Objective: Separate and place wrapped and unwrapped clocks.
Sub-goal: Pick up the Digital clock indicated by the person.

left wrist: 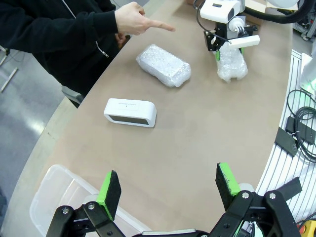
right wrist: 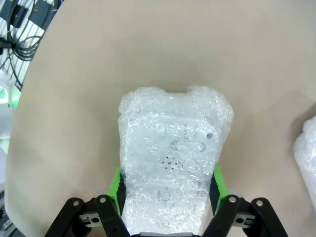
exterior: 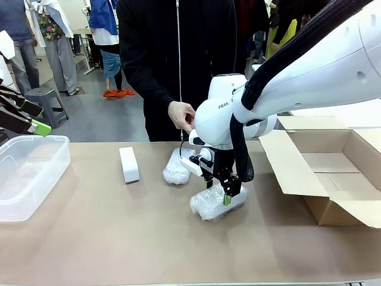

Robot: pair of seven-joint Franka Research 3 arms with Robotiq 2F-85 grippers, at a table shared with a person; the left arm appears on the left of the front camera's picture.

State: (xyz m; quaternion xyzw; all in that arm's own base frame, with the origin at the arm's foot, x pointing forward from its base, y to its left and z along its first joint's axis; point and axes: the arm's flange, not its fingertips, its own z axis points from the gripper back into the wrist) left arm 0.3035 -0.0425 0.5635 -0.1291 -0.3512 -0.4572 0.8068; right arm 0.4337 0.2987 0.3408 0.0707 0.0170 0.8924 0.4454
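Sorting status: we judged it barely begun. All three clocks were on the table (exterior: 107,238) outside the open cardboard box (exterior: 333,179), none yet placed.

- Right gripper (exterior: 228,193): closed on the nearer wrapped clock (exterior: 217,204), green pads pressed on both long sides of the bubble wrap. The bundle sat near the box's open flap, on the side toward the robot's left, and looked to be resting on the table, not lifted.
- Second wrapped clock (exterior: 177,168): farther from the box along the same side, untouched.
- Unwrapped clock (exterior: 128,164): beyond that again, well apart from the box, a plain white block.
- Left gripper (left wrist: 168,190): jaws wide apart, holding nothing, hovering by the clear plastic bin (exterior: 41,190) at the table end opposite the box.
- Person's hand (left wrist: 133,19): finger extended over the table's far edge, touching no clock.

Remaining, by our estimate: both bundles and the bare clock.

Surface: smooth tan, bare apart from these items. Room: grey floor, a stool, people standing beyond the table.
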